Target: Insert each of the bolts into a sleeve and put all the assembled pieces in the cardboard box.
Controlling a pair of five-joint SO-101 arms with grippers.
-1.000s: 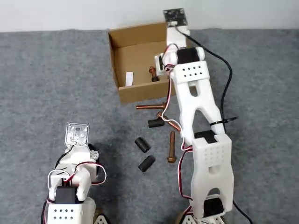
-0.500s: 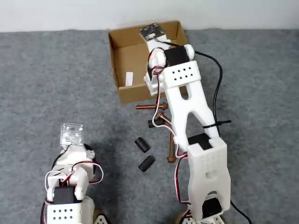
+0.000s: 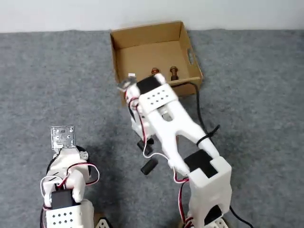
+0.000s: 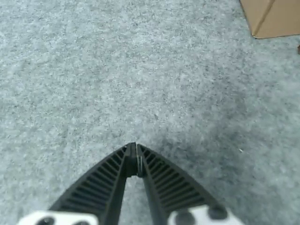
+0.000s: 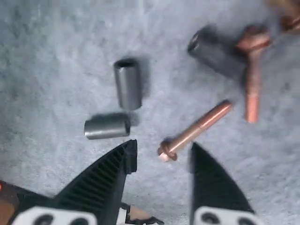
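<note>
My right gripper (image 5: pixel 161 154) hangs open over the loose parts on the grey carpet. A copper bolt (image 5: pixel 197 127) lies with its head between the two fingertips. Two dark sleeves (image 5: pixel 127 84) (image 5: pixel 107 127) lie beside it, apart from each other. Farther off, a third sleeve (image 5: pixel 213 54) touches another bolt (image 5: pixel 253 93). From above, the right arm (image 3: pixel 161 109) covers most of these parts; two sleeves show beside it. The cardboard box (image 3: pixel 122 52) holds two copper-headed pieces (image 3: pixel 155 72) (image 3: pixel 174 72). My left gripper (image 4: pixel 136 157) is shut and empty over bare carpet.
The left arm (image 3: pixel 64 185) sits folded at the near left, away from the parts. A corner of the box (image 4: pixel 276 16) shows far off in the left wrist view. A black cable (image 3: pixel 206 130) trails along the right arm. Open carpet lies to the left and right.
The right arm swung out of the box and back toward me over the loose parts. A second copper-headed piece now lies in the box. The left arm moved a little to the left.
</note>
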